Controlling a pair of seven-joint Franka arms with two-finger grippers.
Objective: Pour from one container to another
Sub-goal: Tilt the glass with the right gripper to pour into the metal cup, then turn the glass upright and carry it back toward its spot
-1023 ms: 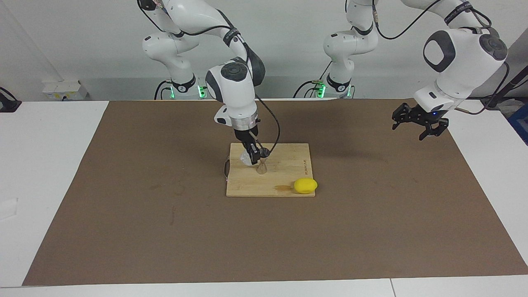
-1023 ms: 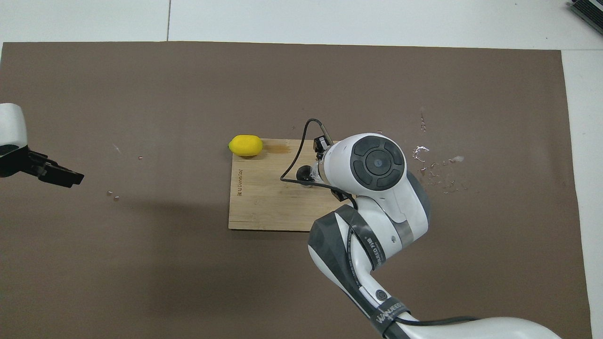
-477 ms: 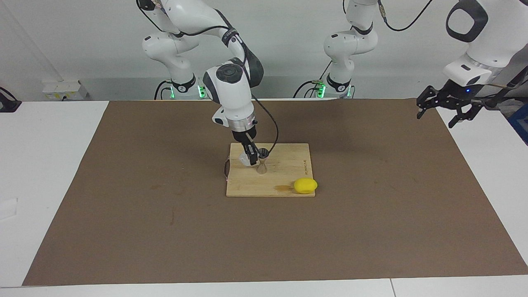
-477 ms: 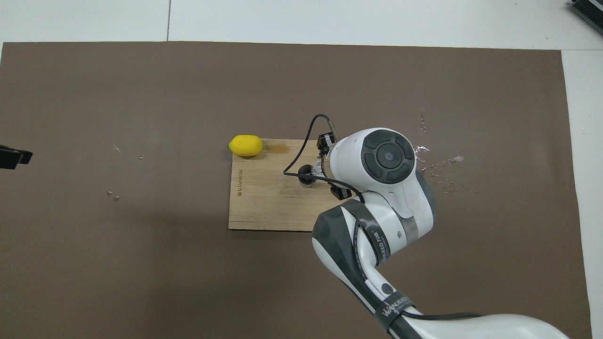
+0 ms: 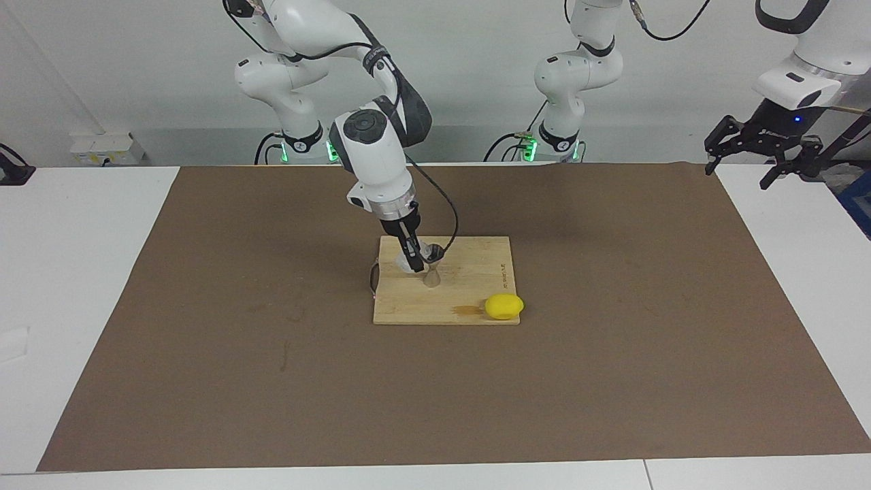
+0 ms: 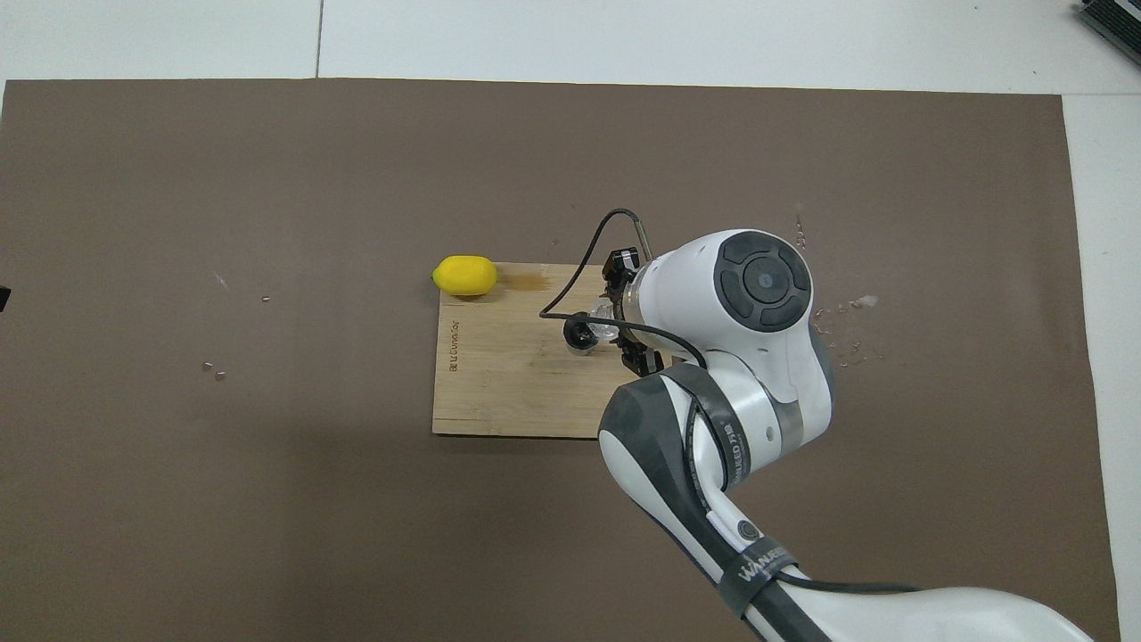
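The right gripper [image 5: 414, 259] is clenched on the small clear glass cup [image 5: 406, 262], which it holds tipped over the wooden board [image 5: 476, 272], just beside and slightly above the metal jigger [image 5: 431, 272]. The cup sits on the side of the jigger toward the right arm's end of the table, its mouth leaning toward the jigger's upper cone. In the overhead view the cup [image 6: 606, 323] shows as a glint at the gripper, with the jigger's dark open top [image 6: 580, 335] right next to it. The jigger stands upright on the board, about midway along the board's length.

Farther from the robots, at the board's corner toward the left arm's end, a yellow lemon [image 5: 504, 306] lies touching the board's edge, with a darker stain on the wood beside it. The board lies on a brown mat [image 5: 204, 340].

The left gripper [image 5: 762, 153] hangs with its fingers spread and empty, high over the table's edge at its own end.

Compared with a second ago, the left arm has drawn up and outward, almost leaving the overhead view. The right arm's wrist has leaned further toward its own end, while the cup stays by the jigger.
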